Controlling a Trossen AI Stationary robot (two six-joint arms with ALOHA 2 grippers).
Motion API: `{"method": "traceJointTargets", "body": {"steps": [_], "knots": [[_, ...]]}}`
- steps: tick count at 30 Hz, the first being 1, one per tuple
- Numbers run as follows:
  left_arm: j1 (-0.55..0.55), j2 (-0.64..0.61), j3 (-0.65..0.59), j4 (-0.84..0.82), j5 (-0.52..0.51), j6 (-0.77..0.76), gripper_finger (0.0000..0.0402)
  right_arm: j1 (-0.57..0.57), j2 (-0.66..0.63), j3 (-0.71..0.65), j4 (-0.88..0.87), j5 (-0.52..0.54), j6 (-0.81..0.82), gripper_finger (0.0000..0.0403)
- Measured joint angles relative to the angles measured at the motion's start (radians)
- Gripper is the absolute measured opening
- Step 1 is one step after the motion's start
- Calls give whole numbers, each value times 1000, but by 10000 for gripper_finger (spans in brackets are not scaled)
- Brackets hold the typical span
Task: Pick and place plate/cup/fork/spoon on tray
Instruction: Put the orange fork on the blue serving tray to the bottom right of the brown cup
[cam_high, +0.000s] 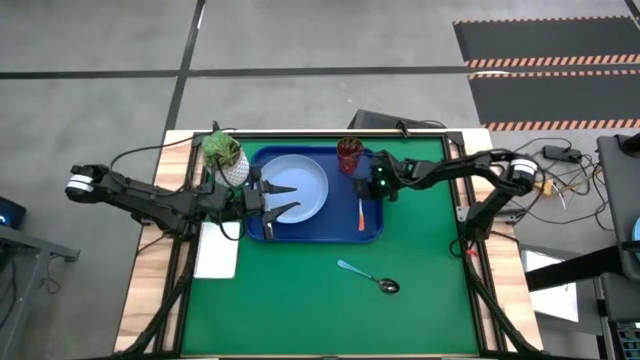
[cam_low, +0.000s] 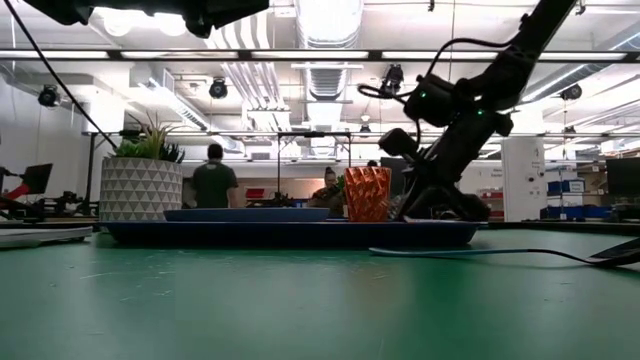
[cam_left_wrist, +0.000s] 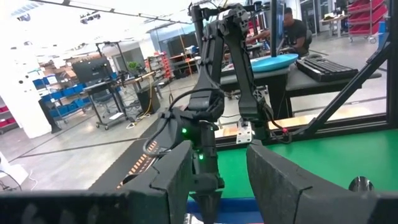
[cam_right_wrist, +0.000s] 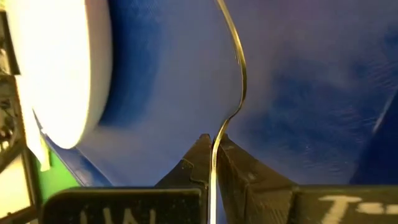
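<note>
The dark-blue tray (cam_high: 340, 232) lies on the green mat. The light-blue plate (cam_high: 305, 180) rests flat in its left half, and the reddish-brown cup (cam_high: 349, 155) stands upright in its far right corner. My right gripper (cam_right_wrist: 213, 140) is low over the tray's right side, next to the cup, shut on the orange-handled fork (cam_high: 361, 212). My left gripper (cam_high: 277, 198) is open and empty, well above the plate's left part, pointing level toward the right arm (cam_left_wrist: 208, 112). The teal-handled spoon (cam_high: 368, 277) lies on the mat near the tray's near right corner. My right gripper pinches the fork between its two fingers at the end of the fork nearest the gripper (cam_right_wrist: 216, 144). The fork shows edge-on, a thin curved strip (cam_right_wrist: 240, 68) running straight out from the fingertips over the tray floor. Whether its free end rests on the tray I cannot tell.
A white pot with a green plant (cam_high: 228, 158) stands by the tray's far left corner. A white flat object (cam_high: 216, 250) lies on the left part of the mat. Open mat lies near and right of the tray. A person (cam_low: 212, 180) stands in the room beyond the table.
</note>
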Motion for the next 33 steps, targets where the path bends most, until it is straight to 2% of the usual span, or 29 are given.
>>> {"method": "traceJointTargets", "body": {"steps": [9,29,33], "knots": [[0,0,-2,-5,0,0,135,-1,56,37,3,-12,-23,8],[0,0,-5,-6,0,0,135,-1,56,33,-21,29,-27,9],[0,0,-5,-6,0,0,135,-1,56,40,-22,58,-38,23]]}}
